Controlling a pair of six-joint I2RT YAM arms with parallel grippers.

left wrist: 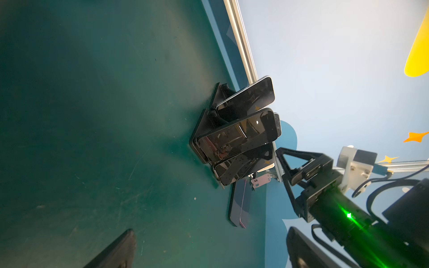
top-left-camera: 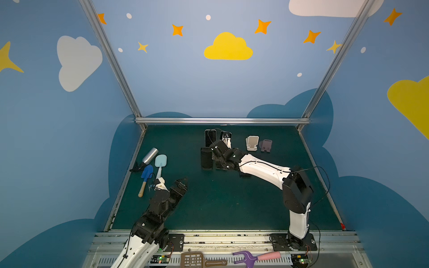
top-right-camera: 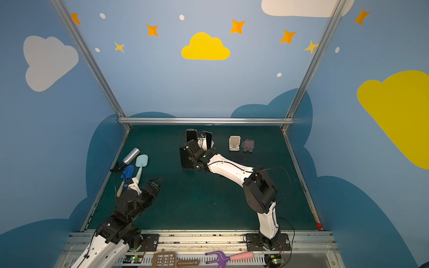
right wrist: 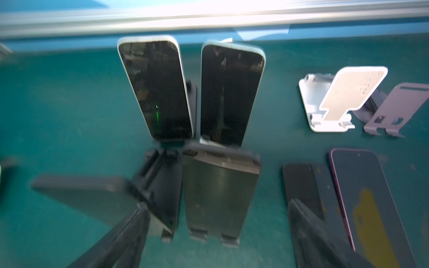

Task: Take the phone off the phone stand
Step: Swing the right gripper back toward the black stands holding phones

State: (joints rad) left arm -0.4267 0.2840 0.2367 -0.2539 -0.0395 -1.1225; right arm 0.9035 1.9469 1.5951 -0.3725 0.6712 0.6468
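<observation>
Right gripper [right wrist: 217, 208] low over green mat [top-left-camera: 220, 204], jaws spread wide, grasping nothing, black phone stand [right wrist: 220, 185] with a dark phone in it between its fingers, white-edged phone [right wrist: 157, 90] and second phone [right wrist: 228, 95] propped upright in stands just behind, left gripper [top-left-camera: 183, 183] also released, near blue trowel [top-left-camera: 147, 172]

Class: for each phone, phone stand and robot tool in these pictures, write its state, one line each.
Right tool, open, empty.
Left tool, open, empty.
White-edged phone, upright in a stand.
Second white-edged phone, upright in a stand.
Blurred dark phone, in a stand; tilt unclear.
Second dark phone, in a stand.
Black phone, flat on the mat.
Purple-edged phone, flat on the mat.
Black stand, holding the second dark phone.
Sideways black stand, holding the blurred dark phone.
White stand, empty.
Lilac stand, empty.
</observation>
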